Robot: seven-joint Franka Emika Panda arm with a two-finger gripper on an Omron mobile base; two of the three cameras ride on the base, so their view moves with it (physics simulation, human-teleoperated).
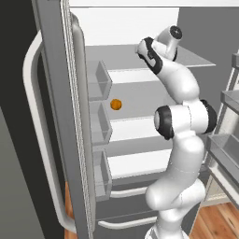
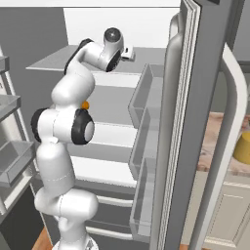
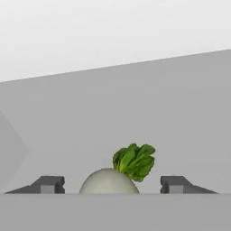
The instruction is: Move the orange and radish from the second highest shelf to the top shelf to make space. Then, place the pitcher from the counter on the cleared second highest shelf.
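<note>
The radish (image 3: 108, 184), a pale ball with green leaves, lies on the top shelf (image 3: 135, 113) between my fingertips (image 3: 53, 184). A gap shows on each side of it, so my gripper (image 3: 112, 185) is open around it without touching. My arm reaches up into the fridge to the top shelf (image 1: 200, 58). The orange (image 1: 115, 104) sits on the second highest shelf (image 1: 140, 100), left of my arm, and peeks out beside my elbow (image 2: 85, 105). Outside the fridge, the amber pitcher (image 2: 242, 146) stands on the counter (image 2: 215, 141).
Both fridge doors stand open: the left door (image 1: 56, 116) and the right door (image 2: 195, 122), each with grey bins (image 1: 98, 79) on the inside. Lower shelves and a drawer (image 1: 130, 191) lie below. Cream cabinets (image 2: 229, 210) sit under the counter.
</note>
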